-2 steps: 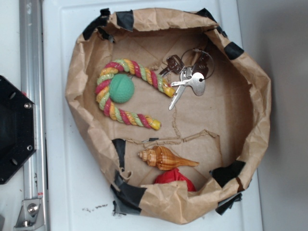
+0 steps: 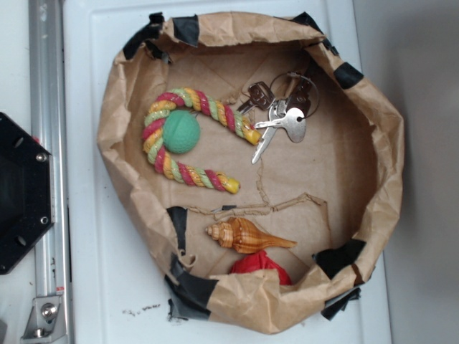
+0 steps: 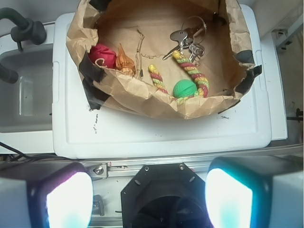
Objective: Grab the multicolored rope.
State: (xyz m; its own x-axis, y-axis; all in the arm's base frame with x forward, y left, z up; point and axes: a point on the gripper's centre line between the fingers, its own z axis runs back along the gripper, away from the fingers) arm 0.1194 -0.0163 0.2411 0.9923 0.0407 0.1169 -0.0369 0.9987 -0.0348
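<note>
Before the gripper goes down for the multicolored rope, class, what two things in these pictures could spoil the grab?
1. One end of the red, yellow and green twisted rope lies against the bunch of metal keys, so a grab near that end might catch the keys too.
2. The rope sits inside a crumpled brown paper bowl with raised walls; its bend lies close to one wall, so the open gripper, descending there, might snag the paper.

red, yellow, pale-green multicolored rope [image 2: 188,138], orange-brown seashell [image 2: 247,236]
</note>
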